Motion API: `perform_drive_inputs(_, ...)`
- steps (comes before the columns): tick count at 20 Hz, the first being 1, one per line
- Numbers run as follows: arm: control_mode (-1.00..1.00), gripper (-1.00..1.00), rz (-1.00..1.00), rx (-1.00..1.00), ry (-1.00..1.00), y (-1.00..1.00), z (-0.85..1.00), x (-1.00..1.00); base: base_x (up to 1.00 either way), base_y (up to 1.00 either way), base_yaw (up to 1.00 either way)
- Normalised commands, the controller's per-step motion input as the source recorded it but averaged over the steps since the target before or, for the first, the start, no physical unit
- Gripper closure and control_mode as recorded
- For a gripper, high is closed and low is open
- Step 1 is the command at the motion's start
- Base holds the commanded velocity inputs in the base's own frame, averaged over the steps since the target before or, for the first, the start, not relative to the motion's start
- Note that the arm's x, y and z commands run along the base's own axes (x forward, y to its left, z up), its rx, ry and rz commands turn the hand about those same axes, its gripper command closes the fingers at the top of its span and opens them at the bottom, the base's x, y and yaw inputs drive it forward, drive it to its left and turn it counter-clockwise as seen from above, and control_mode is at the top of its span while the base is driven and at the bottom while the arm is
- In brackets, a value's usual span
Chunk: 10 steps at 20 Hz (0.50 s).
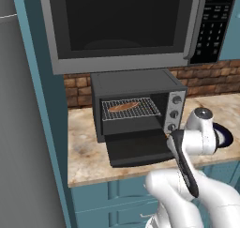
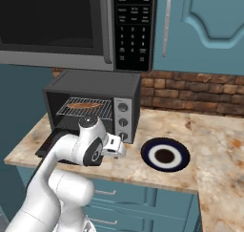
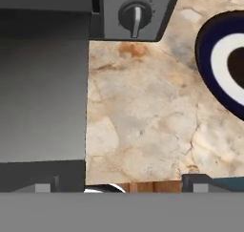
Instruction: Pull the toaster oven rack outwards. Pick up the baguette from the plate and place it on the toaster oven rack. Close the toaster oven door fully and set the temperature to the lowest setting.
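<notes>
The toaster oven [image 1: 136,84] [image 2: 95,83] stands on the counter with its door [image 1: 138,147] [image 3: 43,97] dropped open and flat. Inside, the wire rack [image 1: 131,109] [image 2: 86,109] carries the orange-brown baguette [image 1: 123,106] [image 2: 85,104]. My gripper [image 2: 118,149] [image 3: 121,183] hovers open and empty over bare counter, just right of the door and in front of the knob panel [image 1: 174,113] [image 2: 123,121]. The lowest knob [image 3: 136,16] sits ahead of it. The blue-and-white plate [image 1: 226,137] [image 2: 164,155] [image 3: 221,59] lies bare to the right. My arm hides part of the door in the right base view.
A large microwave [image 1: 122,25] [image 2: 57,26] hangs right above the toaster oven. A tall teal panel [image 1: 23,128] bounds the counter at the left. A brick wall runs behind, and the marble counter [image 2: 214,145] stretches to the right of the plate.
</notes>
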Motion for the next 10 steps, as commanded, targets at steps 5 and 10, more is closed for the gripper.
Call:
perform_drive_inputs(5,-1.00,-1.00,0.34,0.11,-0.02,-0.08,-0.30,-0.01,0.00,0.00,0.00)
perform_drive_inputs(10,-1.00,-1.00,0.45,0.03,-0.20,0.00,-0.16,-0.04,0.00,0.00,0.00)
